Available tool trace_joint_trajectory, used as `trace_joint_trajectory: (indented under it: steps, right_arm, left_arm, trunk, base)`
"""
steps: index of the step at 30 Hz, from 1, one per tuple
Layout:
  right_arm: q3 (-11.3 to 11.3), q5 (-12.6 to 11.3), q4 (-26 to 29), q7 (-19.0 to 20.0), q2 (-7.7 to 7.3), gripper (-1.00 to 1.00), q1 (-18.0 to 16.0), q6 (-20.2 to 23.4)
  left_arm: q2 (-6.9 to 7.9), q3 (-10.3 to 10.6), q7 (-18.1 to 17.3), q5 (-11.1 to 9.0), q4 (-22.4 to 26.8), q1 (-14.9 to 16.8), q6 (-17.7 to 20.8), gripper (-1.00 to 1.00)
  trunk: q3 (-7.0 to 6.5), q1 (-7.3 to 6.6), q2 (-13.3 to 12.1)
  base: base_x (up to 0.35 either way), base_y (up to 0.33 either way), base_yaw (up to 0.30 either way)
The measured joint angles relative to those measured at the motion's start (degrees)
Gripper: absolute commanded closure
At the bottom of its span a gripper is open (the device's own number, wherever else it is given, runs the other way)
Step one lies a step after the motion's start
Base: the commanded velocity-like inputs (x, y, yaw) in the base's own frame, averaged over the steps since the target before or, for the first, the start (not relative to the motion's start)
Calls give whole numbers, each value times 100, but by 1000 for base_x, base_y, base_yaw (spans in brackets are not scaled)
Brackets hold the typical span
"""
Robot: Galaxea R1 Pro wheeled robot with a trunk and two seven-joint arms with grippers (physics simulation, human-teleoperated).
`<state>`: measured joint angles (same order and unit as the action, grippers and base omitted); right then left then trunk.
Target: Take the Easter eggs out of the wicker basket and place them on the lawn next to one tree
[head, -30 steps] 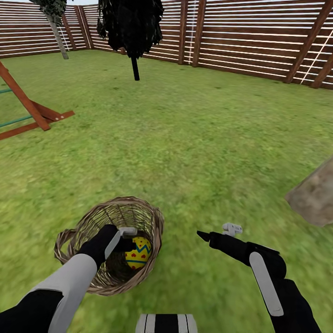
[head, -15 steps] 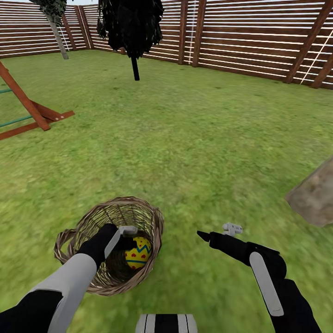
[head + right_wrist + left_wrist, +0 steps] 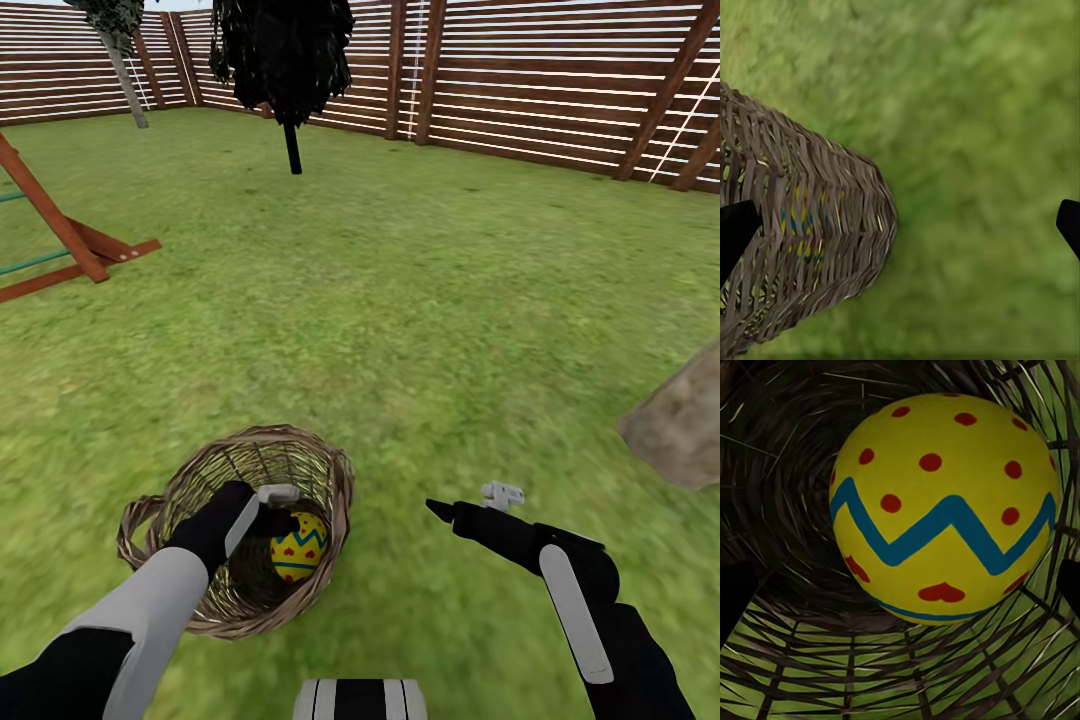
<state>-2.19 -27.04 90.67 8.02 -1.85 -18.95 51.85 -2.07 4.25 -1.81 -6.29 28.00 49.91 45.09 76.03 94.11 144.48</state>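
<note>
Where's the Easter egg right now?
In the head view, the egg sits inside the wicker basket on the lawn, lower left, just beside the left end effector.

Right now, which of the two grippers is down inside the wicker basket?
The left gripper: it reaches inside the wicker basket beside the Easter egg. The right gripper hangs over the lawn.

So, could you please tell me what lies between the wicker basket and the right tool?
Only bare lawn: in the head view, open grass separates the wicker basket from the right tool; the right wrist view agrees.
</note>
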Motion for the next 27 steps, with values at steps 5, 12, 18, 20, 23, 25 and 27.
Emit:
trace_joint_trajectory:
  steps: [5,12,18,20,23,25,27]
  right_arm:
    - [0,0,0,0,0,-100,0,-1]
    - [0,0,0,0,0,-100,0,0]
    - [0,0,0,-1,-1,-100,0,0]
    - [0,0,0,0,-1,-100,0,0]
    - [0,0,0,0,-1,-100,0,0]
    - [0,0,0,0,-1,-100,0,0]
    - [0,2,0,0,-1,-100,0,0]
  left_arm:
    - [0,2,-28,-7,-3,0,9,-100]
    - [0,3,-358,-1,-3,0,38,-100]
    - [0,4,-452,-1,-3,0,44,-100]
    - [0,4,-459,-1,-3,0,43,-100]
    - [0,4,-463,0,-5,0,39,-100]
    - [0,4,-463,0,-4,0,33,-100]
    - [0,4,-461,1,-4,0,22,-100]
  trunk:
    - [0,0,0]
    - [0,0,0]
    - [0,0,0]
    - [0,0,0]
    - [0,0,0]
    - [0,0,0]
    - [21,3,1]
  base:
    - [0,0,0]
    - [0,0,0]
    - [0,0,0]
    - [0,0,0]
    - [0,0,0]
    - [0,0,0]
    - [0,0,0]
